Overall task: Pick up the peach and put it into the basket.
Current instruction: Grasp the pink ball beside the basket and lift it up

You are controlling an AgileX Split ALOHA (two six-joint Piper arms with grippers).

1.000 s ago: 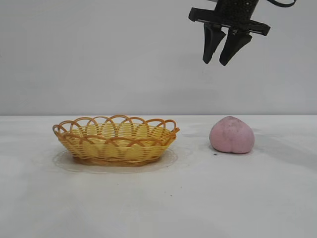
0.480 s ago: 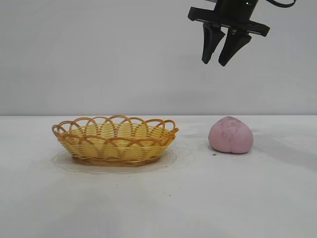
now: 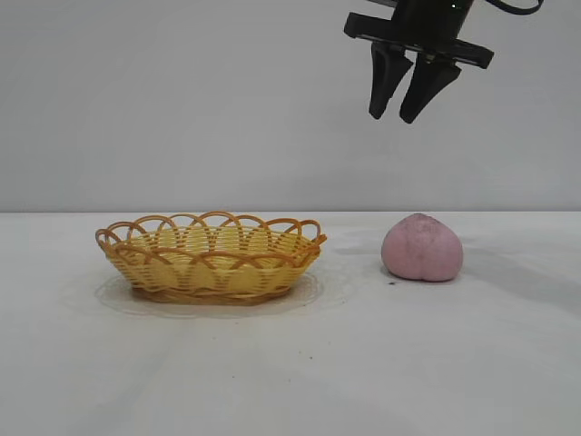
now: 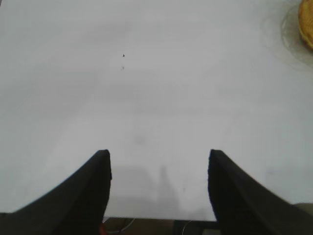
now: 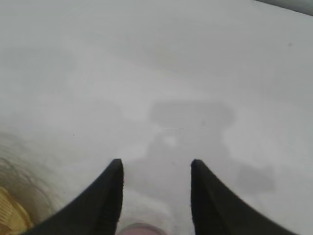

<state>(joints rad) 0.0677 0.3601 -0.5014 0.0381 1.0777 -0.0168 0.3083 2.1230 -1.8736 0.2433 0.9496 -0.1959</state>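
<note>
Basically nothing was done yet — peach point(image 3: 423, 247) sat on the table at 3 o'clock from the basket point(image 3: 211, 256), right gripper point(image 3: 401, 116) hung high above, slightly open and empty — grab and drop both remained.

Lab, bare white table point(image 3: 290, 381), blank wall point(image 3: 182, 100)

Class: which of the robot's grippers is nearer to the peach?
Right. The right gripper hangs open high above the peach on the table. The left gripper is open over bare table beyond the basket.
</note>
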